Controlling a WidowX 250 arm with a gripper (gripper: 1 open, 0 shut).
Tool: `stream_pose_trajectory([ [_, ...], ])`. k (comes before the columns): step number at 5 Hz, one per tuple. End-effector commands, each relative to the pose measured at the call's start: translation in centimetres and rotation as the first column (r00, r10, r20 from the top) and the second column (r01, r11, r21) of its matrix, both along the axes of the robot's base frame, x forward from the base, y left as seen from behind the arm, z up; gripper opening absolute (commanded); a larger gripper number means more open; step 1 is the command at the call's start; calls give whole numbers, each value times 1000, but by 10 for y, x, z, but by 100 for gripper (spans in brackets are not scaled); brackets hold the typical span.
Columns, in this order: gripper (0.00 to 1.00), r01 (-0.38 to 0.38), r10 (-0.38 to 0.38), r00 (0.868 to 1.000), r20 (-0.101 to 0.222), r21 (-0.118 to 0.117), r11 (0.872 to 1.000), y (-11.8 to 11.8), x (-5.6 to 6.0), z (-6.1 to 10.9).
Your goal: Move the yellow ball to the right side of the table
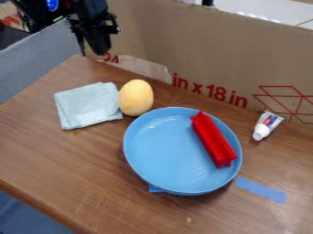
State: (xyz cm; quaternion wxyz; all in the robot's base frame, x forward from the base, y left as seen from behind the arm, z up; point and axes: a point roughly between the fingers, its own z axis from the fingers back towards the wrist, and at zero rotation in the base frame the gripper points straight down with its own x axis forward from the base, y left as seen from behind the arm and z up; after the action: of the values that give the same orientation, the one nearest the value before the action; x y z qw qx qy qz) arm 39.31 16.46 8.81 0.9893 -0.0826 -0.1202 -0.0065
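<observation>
A black robot gripper (95, 44) hung at the upper left of the frame, above and behind a folded pale blue cloth (88, 105). Its fingers were clenched together with nothing visible between them, though they were small and dark in this view, so their exact outline was hard to make out. The yellow ball (135, 97), smooth and slightly egg-shaped, sat on the brown wood-grain table (61, 169) in the upper left-centre of the frame. The cloth lay just to its left, and a round blue plate (166, 166) holding a red object (214, 139) was near it, to the lower right. At the right of the frame, a small white tube (266, 126) lay by the cardboard box wall (214, 55).

The step in hand appeared to be the approach: the ball was not in the grip, and the move to the right had yet to be made. The next move called for the gripper to open, travel rightward and down over the ball, and close around its sides without dragging the cloth. After that, the ball would need lifting high enough to pass the plate and the red object, then setting down gently at the right of the frame, where its rounded shape might let it roll.
</observation>
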Motion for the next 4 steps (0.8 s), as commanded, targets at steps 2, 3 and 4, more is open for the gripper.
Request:
stream_pose_trajectory([
  [2,0,25,-25,1000,-1,19,1000,-10,9,-14],
  [3,100,24,-24,999,-23,-20,1000,-16,10,-42],
  [4,100,17,-17,1000,-19,-39,999,-15,9,-38],
])
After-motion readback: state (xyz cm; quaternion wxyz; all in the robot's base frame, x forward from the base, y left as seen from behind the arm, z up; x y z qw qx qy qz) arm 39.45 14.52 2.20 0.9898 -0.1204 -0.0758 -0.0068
